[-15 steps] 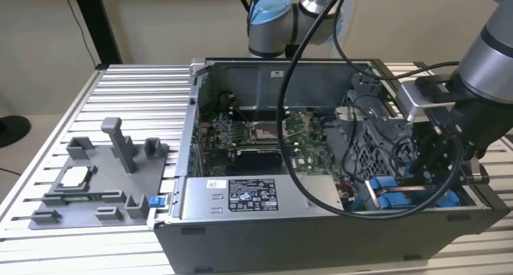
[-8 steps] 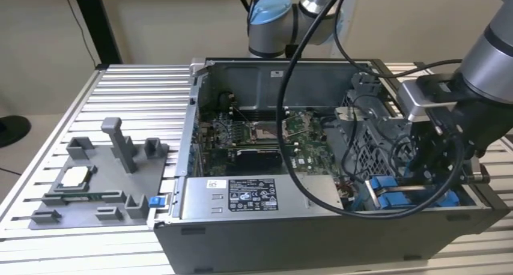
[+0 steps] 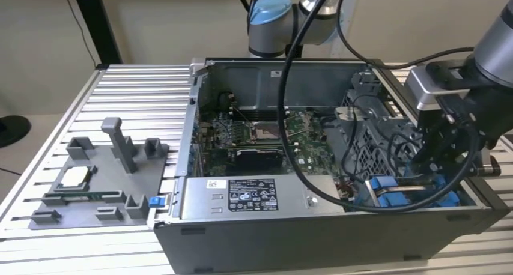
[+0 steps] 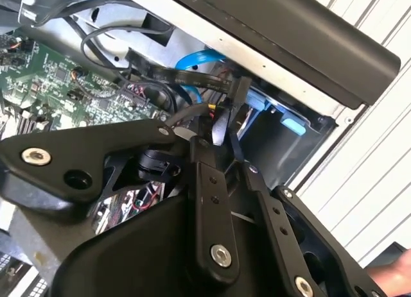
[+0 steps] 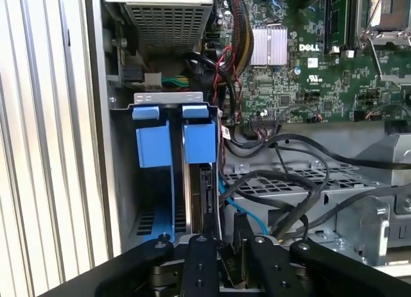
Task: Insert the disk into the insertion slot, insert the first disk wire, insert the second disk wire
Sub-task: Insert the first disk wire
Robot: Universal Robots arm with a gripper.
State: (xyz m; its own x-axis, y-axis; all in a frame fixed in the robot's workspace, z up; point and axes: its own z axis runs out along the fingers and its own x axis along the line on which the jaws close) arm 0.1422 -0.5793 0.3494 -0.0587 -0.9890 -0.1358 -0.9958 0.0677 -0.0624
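The disk (image 5: 205,194) stands on edge in its blue carrier (image 5: 199,140) inside the insertion slot (image 5: 168,99), beside another blue carrier (image 5: 153,140). In the first wrist view my gripper (image 5: 231,265) is shut on a black wire connector (image 5: 234,246) right at the disk's rear edge. The second wrist view shows my gripper (image 4: 221,140) below a flat black wire (image 4: 192,77) and its plug (image 4: 241,86); a blue wire (image 4: 199,58) curls behind. In the exterior view my gripper (image 3: 439,167) reaches down into the case's corner on that view's right, over the blue carriers (image 3: 385,185).
The open computer case (image 3: 321,233) lies on a slatted metal table (image 3: 136,89). Inside are the motherboard (image 5: 302,72), a grey power-supply box (image 3: 240,197) and loose black cables (image 5: 289,181). A grey fixture tray (image 3: 96,185) sits on the exterior view's left.
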